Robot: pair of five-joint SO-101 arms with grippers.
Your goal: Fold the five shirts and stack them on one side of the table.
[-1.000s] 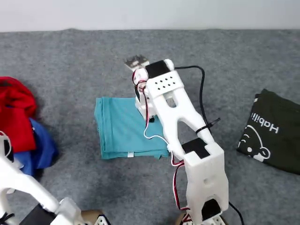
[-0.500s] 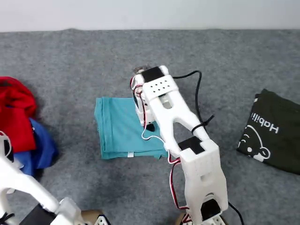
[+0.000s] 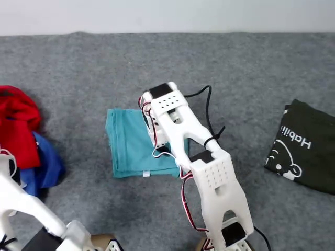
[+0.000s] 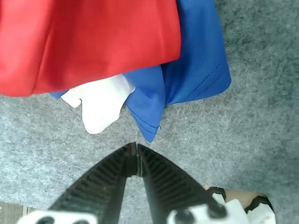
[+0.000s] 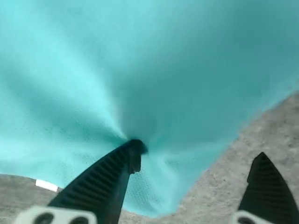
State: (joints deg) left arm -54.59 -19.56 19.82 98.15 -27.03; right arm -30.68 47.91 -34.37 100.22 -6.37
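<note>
The right pincer [image 5: 198, 156] stands wide apart. One finger [image 5: 105, 182] presses its tip into the folded teal shirt [image 5: 140, 70] at mid-tabletop, puckering the cloth. The other hangs over the grey felt tabletop [image 5: 224, 177], just past the shirt's edge. The left pincer [image 4: 136, 151] has its tips together above felt, near a crumpled blue shirt [image 4: 196, 60], a red shirt [image 4: 84, 42] and a white cloth [image 4: 100, 102]. A dark green printed shirt [image 3: 303, 146] lies well apart on the opposite side.
</note>
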